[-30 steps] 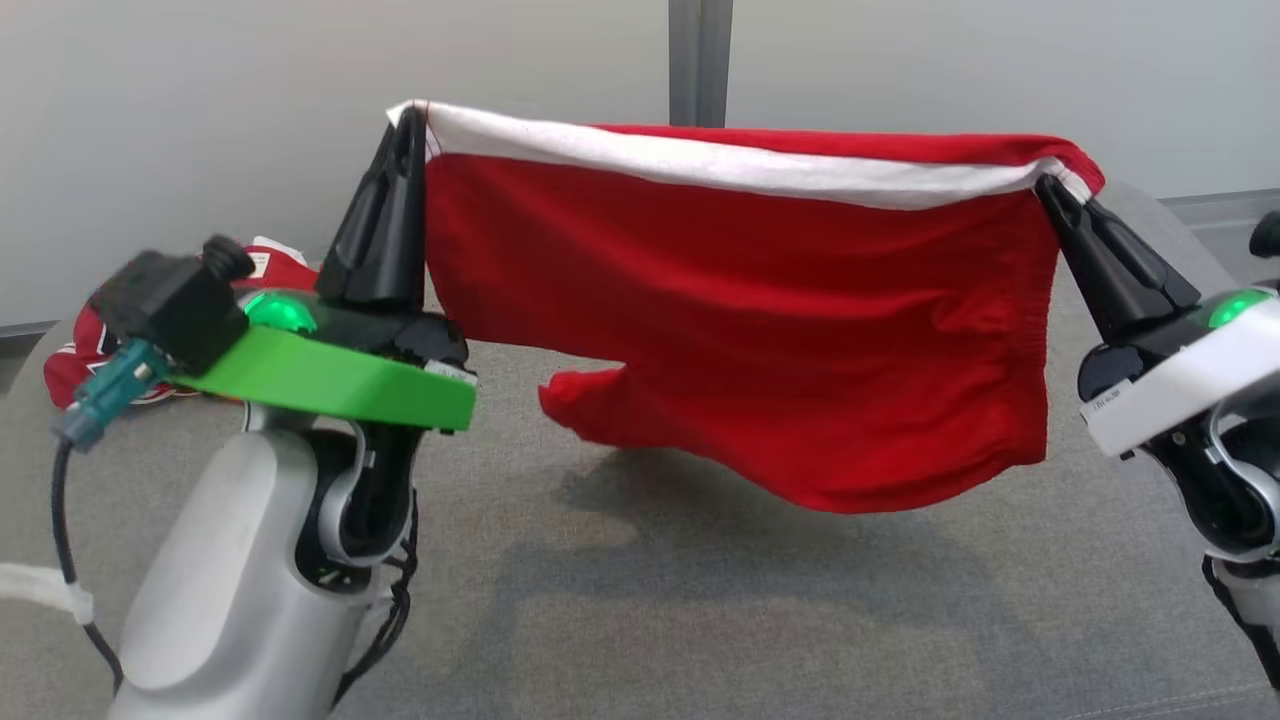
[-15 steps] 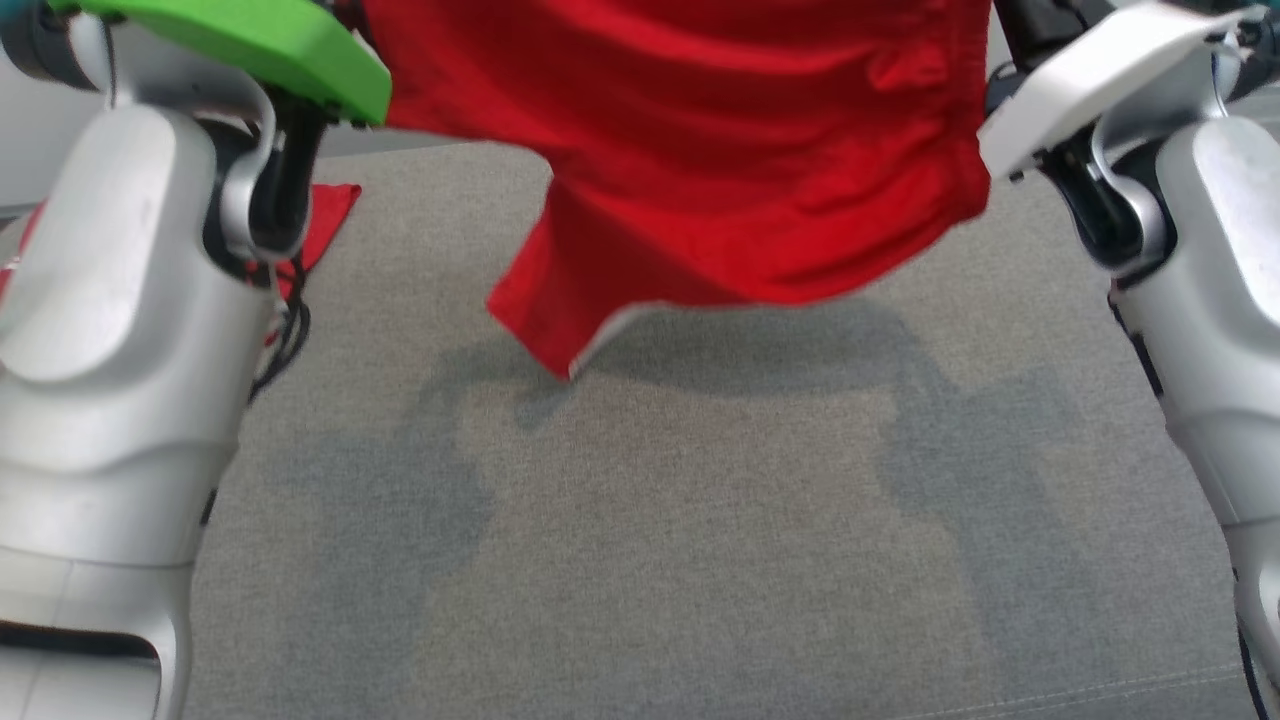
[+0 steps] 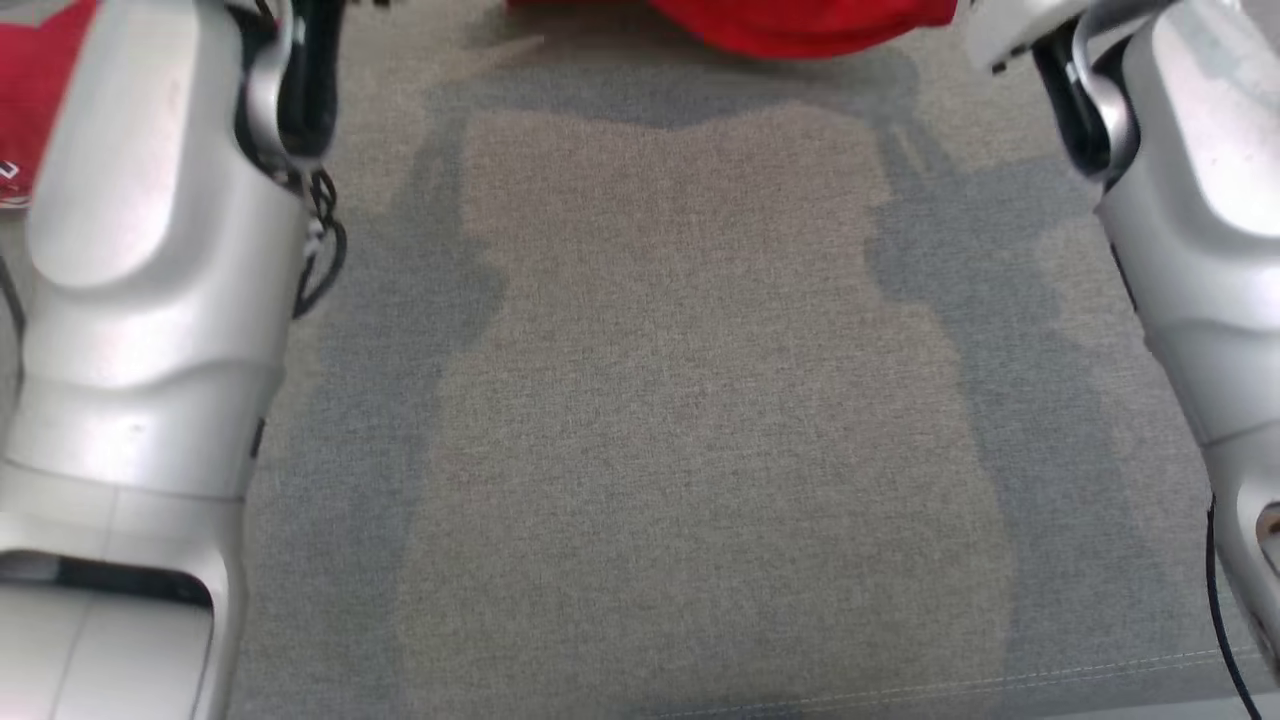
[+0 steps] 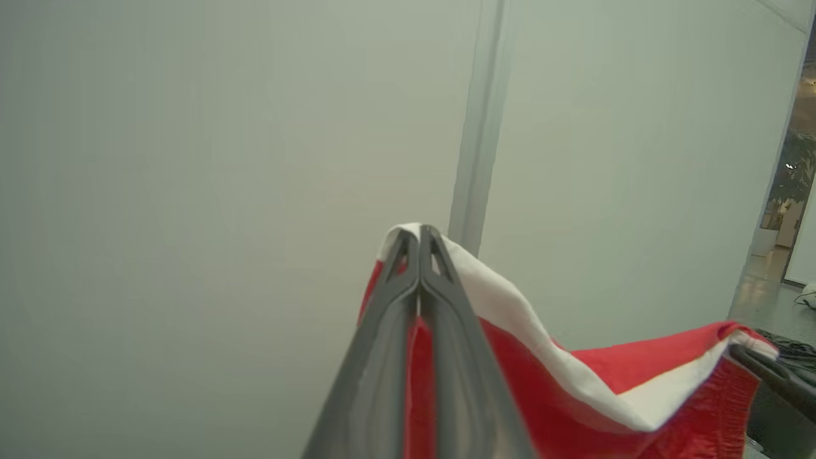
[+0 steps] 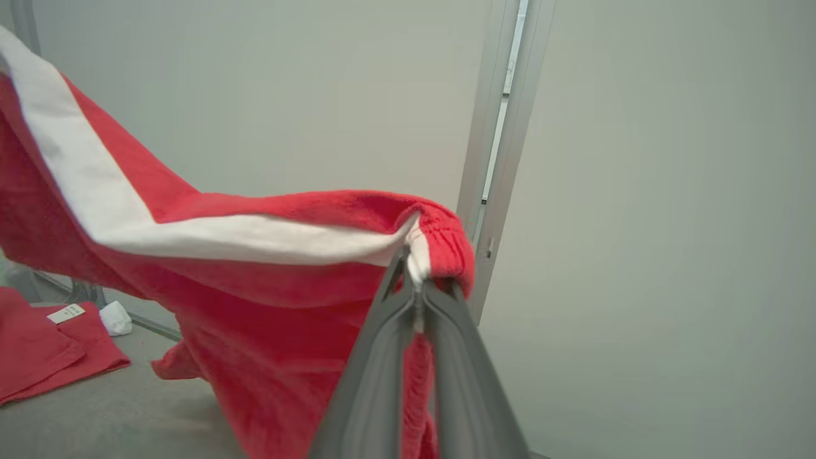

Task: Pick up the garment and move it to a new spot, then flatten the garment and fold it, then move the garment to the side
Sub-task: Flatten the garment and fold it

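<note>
Two grippers held one red garment (image 5: 255, 287) up in the air by its top edge.
The garment, red with a white band along the top, hung stretched between the arms above the grey fabric surface (image 3: 680, 400); in the head view its lowest part showed at the very top. The left gripper (image 4: 419, 233) was pinched tight on one corner of the white band, and the right gripper (image 5: 414, 275) was pinched tight on the gathered corner at the other end. A second red cloth (image 5: 38, 350) lay flat on the surface at the robot's left, with a small white label (image 5: 65, 313) at its edge, the print too small to read.
</note>
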Controlling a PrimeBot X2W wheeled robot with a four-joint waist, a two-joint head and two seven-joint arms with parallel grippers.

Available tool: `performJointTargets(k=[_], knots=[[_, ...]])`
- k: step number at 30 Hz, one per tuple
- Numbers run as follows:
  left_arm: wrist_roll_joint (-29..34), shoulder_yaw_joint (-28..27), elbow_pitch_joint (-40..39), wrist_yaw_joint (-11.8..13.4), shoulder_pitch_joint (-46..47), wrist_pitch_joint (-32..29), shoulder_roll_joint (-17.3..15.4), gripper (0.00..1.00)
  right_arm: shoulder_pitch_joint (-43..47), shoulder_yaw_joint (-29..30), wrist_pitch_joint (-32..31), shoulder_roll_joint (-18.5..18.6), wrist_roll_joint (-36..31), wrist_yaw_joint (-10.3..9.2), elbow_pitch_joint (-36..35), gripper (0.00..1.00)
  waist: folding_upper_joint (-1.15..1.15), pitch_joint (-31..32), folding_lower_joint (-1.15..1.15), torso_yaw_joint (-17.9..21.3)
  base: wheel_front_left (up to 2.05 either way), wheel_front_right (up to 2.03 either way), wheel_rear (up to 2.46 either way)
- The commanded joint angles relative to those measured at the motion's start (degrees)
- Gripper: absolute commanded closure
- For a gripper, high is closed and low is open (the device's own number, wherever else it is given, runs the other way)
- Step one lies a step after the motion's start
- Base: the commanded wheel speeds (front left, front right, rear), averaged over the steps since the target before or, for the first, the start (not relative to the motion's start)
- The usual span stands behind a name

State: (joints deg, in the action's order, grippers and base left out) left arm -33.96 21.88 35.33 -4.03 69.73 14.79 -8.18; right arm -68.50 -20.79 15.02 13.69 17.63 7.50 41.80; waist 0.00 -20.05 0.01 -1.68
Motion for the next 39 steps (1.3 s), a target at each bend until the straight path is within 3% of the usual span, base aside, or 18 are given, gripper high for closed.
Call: performJointTargets(k=[1,10,20,31,39], knots=[[0.1,-0.8,-1.1,-0.6,-3.0,0.5,0.3,1.0,3.3,-0.6,0.1,1.0,0.8,-0.01,-1.3,1.0,0.0,-5.3,-0.01,-1.8,0.0,0.0,0.0],[4.1,-7.2,-17.8,-3.0,-26.0,0.4,2.8,1.0,20.6,-1.2,0.2,6.1,5.9,-0.02,-16.5,1.0,0.0,-4.8,-0.01,-1.6,0.0,0.0,0.0],[6.9,-10.5,-27.4,-3.4,-42.1,0.3,4.1,1.0,34.3,0.7,0.2,7.7,3.7,-0.01,-27.1,1.0,0.0,-2.0,-0.01,-1.2,0.0,0.0,0.0],[8.0,-15.1,-37.9,-3.5,-61.5,0.4,5.1,1.0,51.1,6.4,0.2,3.7,0.8,-0.01,-36.1,1.0,0.0,5.0,-0.01,-2.2,0.0,0.0,0.0],[7.2,-14.5,-43.2,-1.9,-69.8,0.4,5.2,1.0,62.4,10.6,0.2,0.6,-0.3,-0.02,-41.9,1.0,0.0,11.0,-0.01,-2.7,0.0,0.0,0.0]])
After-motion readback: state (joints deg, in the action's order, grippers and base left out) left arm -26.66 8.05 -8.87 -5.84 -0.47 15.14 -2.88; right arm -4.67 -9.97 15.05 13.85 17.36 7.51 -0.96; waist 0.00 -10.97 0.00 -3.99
